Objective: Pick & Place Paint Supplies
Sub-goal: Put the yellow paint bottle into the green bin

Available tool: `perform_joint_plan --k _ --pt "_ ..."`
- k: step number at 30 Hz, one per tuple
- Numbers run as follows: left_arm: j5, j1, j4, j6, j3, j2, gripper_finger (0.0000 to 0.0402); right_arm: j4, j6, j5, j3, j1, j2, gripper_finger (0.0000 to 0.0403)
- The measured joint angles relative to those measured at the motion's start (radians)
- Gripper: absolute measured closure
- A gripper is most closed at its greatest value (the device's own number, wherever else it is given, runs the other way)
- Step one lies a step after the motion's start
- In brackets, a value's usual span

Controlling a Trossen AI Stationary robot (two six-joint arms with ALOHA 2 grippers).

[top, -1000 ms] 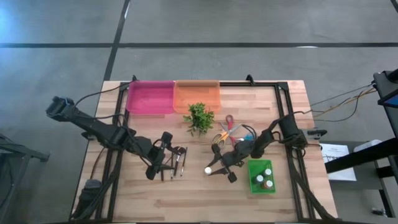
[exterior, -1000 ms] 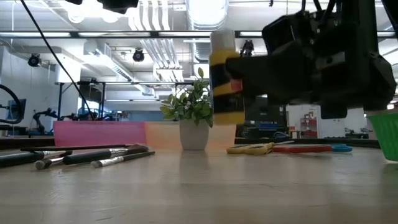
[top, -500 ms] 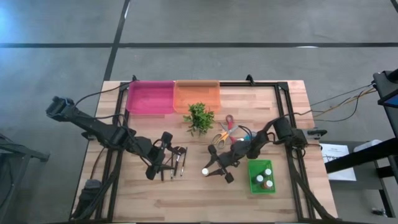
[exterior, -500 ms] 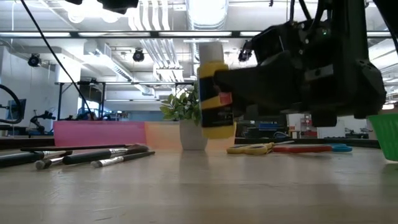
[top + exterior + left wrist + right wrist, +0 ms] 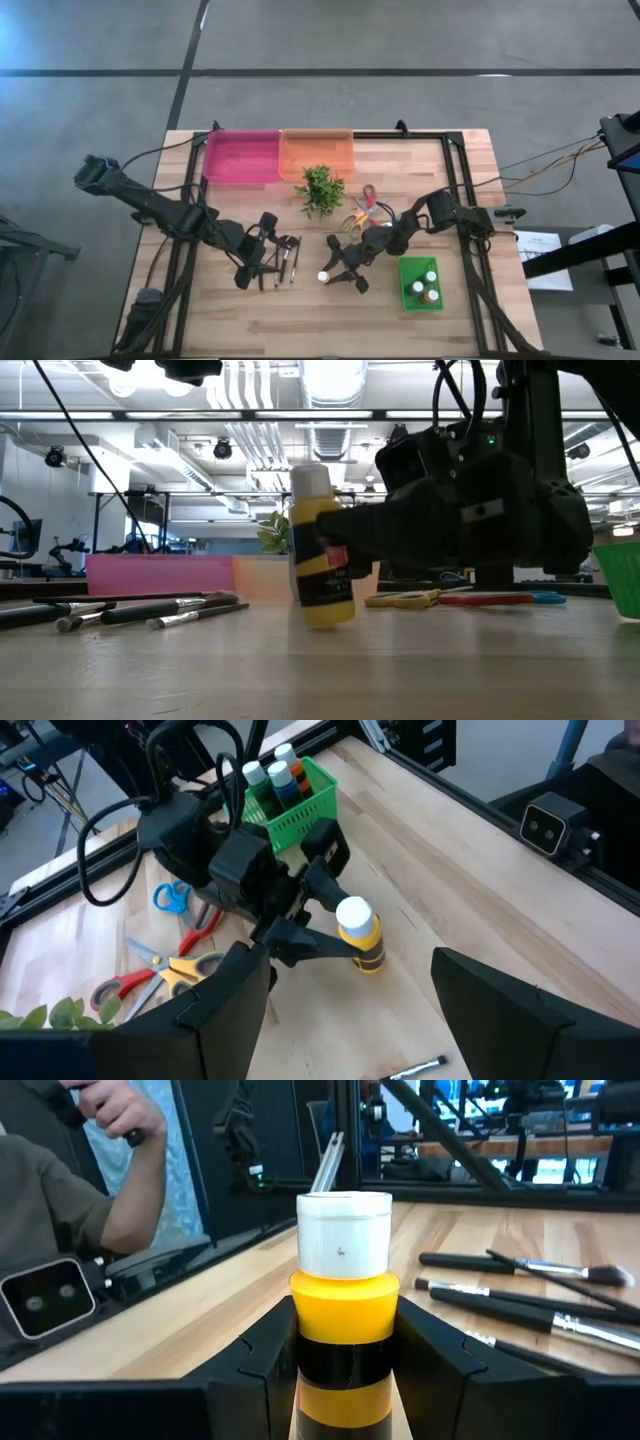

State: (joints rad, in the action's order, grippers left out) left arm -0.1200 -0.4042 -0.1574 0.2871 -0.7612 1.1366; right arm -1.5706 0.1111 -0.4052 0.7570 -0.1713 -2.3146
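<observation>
A yellow paint bottle [image 5: 322, 550] with a white cap stands nearly upright near the table's middle, and my right gripper [image 5: 340, 274] is shut on it. Whether its base touches the wood, I cannot tell. Several dark-handled brushes [image 5: 285, 258] lie flat on the table left of it. My left gripper [image 5: 260, 254] hangs open above the brushes and touches nothing. To the right of the bottle a green basket [image 5: 420, 283] holds small bottles. My right gripper pinches the bottle's body at its dark label band [image 5: 345, 1365] between its two fingers [image 5: 262, 1365]. The fingers come level from the table's right side. The bottle stays about upright with its cap up, and its base is at the table top.
A pink bin [image 5: 242, 156] and an orange bin [image 5: 317, 155] stand at the far edge. In front of them are a small green plant [image 5: 320, 188] and scissors [image 5: 360, 212]. A person's arm [image 5: 100, 1170] shows beyond the table in the right wrist view.
My right gripper has gone down and toward the table's left with the yellow bottle. The bottle has come from well above the table to the table top and stayed about upright.
</observation>
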Motion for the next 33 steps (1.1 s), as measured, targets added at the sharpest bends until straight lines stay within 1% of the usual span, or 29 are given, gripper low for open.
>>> perform_joint_plan --k 33 --pt "0.0 -0.001 0.003 0.0 0.002 0.0 0.0115 0.021 -0.001 -0.013 -0.018 0.002 0.005 0.0274"
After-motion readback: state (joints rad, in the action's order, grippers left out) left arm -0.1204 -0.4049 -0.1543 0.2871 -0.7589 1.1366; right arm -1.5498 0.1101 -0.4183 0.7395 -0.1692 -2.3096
